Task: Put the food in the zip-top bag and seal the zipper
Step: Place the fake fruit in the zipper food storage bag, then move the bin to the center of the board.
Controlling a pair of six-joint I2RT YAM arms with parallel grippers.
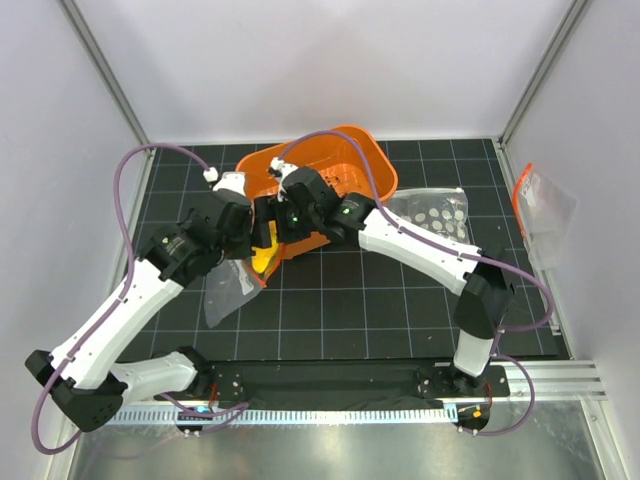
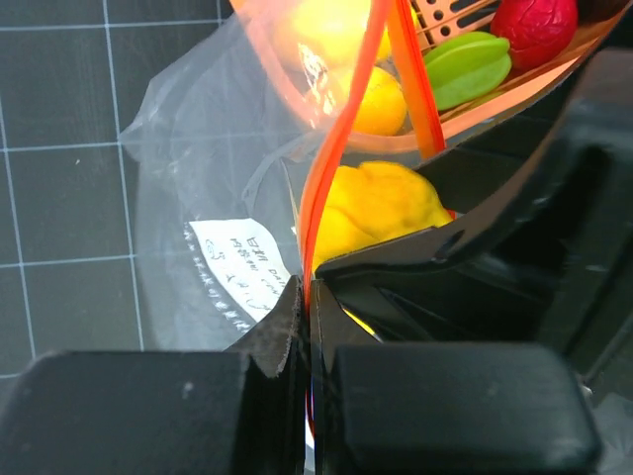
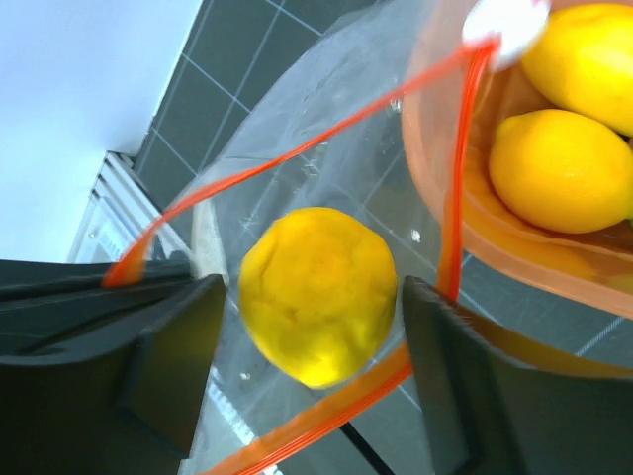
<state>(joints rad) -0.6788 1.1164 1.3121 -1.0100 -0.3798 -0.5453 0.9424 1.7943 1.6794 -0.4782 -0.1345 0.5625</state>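
The zip-top bag (image 1: 228,290) lies in front of the orange basket (image 1: 372,160), its mouth held up towards the basket. My left gripper (image 2: 307,297) is shut on the orange-red zipper (image 2: 341,148) at one side of the open mouth. My right gripper (image 3: 312,297) is open over the mouth, with a yellow food piece (image 3: 316,292) between its fingers (image 3: 178,346), not pinched, and inside the zipper loop (image 3: 297,158). That yellow piece also shows in the left wrist view (image 2: 386,203) and in the top view (image 1: 263,258). Yellow (image 3: 564,168), green (image 2: 465,64) and red (image 2: 534,25) food lies in the basket.
A clear bag printed with white dots (image 1: 435,212) lies right of the basket. Another clear pouch with an orange strip (image 1: 540,205) lies off the mat at the far right. A white label (image 2: 237,262) shows on the bag. Both arms crowd together at the basket's front.
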